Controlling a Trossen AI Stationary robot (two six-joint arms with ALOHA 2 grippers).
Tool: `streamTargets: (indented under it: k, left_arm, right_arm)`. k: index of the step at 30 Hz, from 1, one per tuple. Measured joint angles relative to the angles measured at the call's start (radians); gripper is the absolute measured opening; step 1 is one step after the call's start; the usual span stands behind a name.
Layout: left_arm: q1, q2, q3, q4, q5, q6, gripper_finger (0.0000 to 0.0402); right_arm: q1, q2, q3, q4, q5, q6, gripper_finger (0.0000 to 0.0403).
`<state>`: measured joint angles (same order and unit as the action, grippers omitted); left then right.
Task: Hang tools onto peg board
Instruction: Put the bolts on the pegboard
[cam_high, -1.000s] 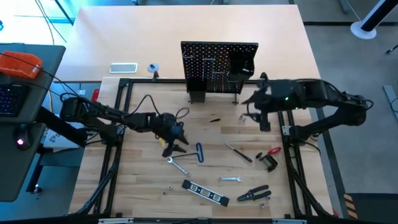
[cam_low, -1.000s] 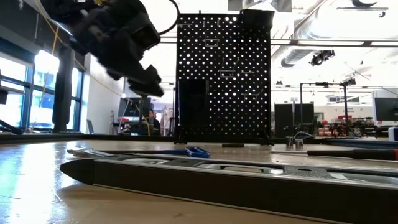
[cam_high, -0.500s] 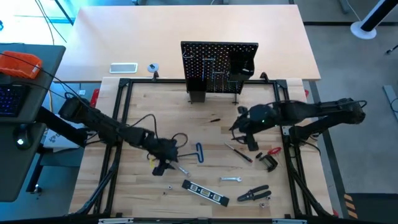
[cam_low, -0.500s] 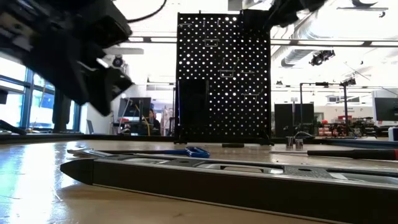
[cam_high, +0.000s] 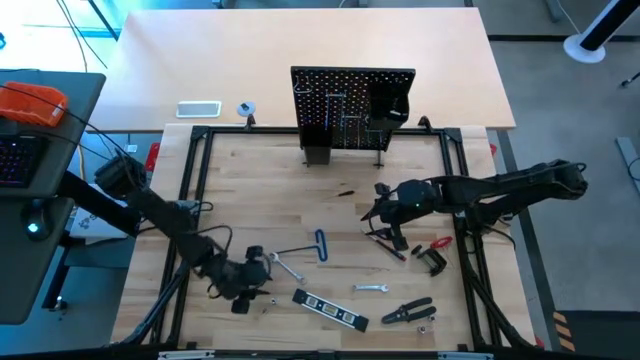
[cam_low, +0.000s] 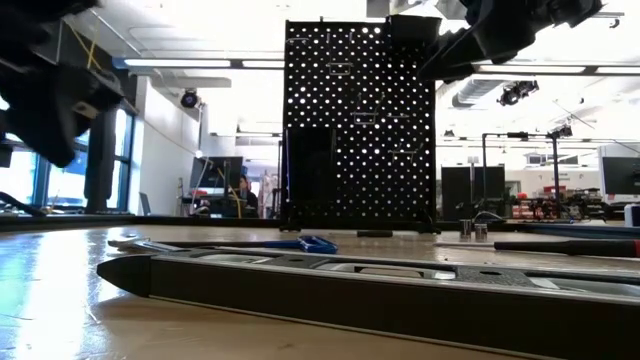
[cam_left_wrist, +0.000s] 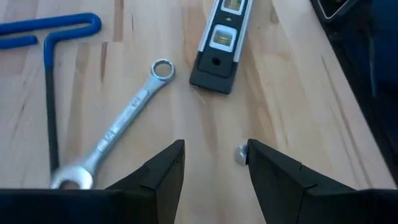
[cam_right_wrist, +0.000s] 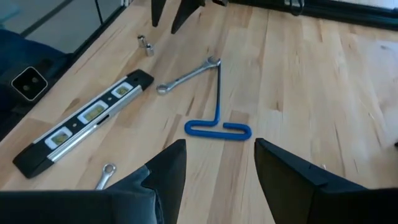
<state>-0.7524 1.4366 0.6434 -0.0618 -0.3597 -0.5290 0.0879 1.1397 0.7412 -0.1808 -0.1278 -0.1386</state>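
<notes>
Meanwhile, left gripper (cam_left_wrist: 214, 163) hovers, fingers released, near a silver wrench (cam_left_wrist: 121, 129); right gripper (cam_right_wrist: 217, 167), released, faces the blue-handled key (cam_right_wrist: 217, 127).

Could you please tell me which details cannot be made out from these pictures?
- Peg board hooks: high view, too small to tell what hangs there.
- Pliers and clamp: seen only in the high view, too small for detail.
- Level: low view, its right end is cut off by the picture edge.
</notes>
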Motion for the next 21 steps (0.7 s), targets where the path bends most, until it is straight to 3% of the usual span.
streamTargets:
  k: [7,21]
  left_arm:
    - [-0.097,0.063,0.000,0.019,-0.029,-0.126,0.0165]
    - [-0.184,0.195,0.000,0.182,-0.058,-0.193,0.0165]
  right_arm:
    - [0.000,0.000,-0.005,0.038,-0.001,-0.018,0.0185]
    - [-0.002,0.000,-0.005,0.102,0.000,-0.026,0.0185]
